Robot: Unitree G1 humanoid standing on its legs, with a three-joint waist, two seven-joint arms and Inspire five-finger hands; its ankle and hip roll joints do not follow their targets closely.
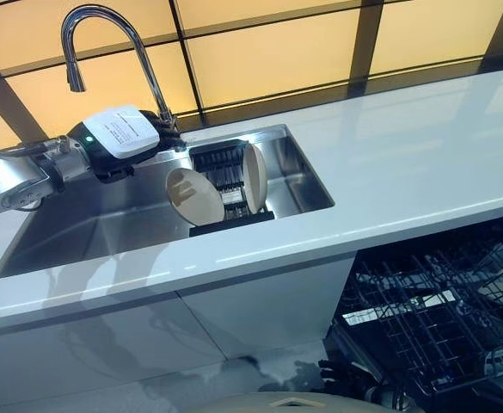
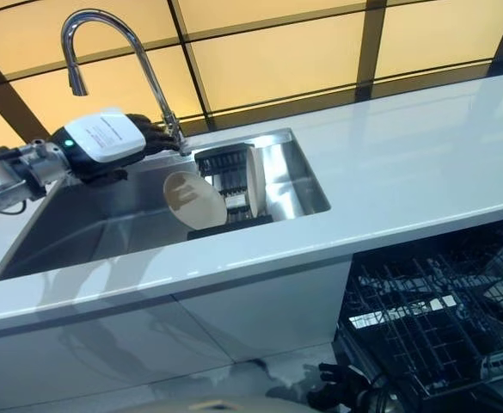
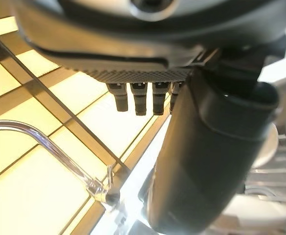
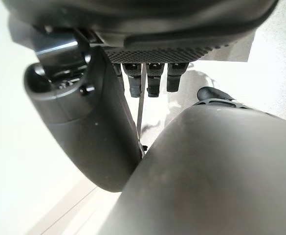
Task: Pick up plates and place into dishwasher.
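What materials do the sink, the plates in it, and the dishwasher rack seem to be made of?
Sink: brushed stainless steel, judging by its grey, softly reflective walls. Plates: probably matte ceramic or melamine; cream, opaque, little shine. Dishwasher rack: seemingly coated wire, a dark thin-rod grid.

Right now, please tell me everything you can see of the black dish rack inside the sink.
The dish rack is black, looks like plastic, and has a flat base and rows of upright ribs. It sits in the right part of the steel sink, near the faucet. It holds two beige plates: one plate leans at its front left, the other plate stands on edge at its right side. The left hand is above the sink beside it, apart from it.
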